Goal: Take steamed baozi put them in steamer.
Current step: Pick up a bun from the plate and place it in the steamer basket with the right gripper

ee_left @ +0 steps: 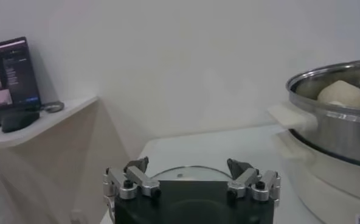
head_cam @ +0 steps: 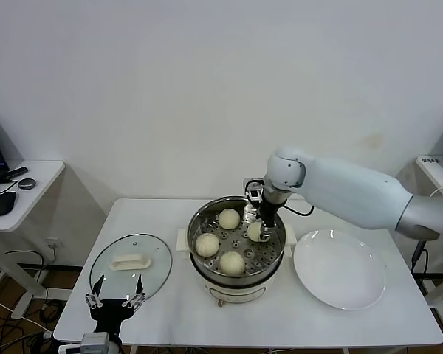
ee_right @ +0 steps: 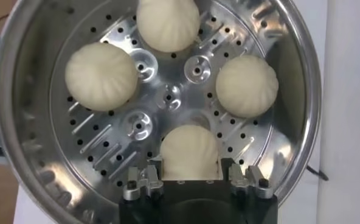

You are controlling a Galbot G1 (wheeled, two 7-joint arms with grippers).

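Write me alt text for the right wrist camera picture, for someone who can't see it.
Looking straight down into the steel steamer, the right pincer is open around a baozi on the perforated tray. Three more baozi sit spaced around the tray's centre.

Inside the steamer, three baozi sit spaced around the tray away from the right claw, leaving much of the tray bare.
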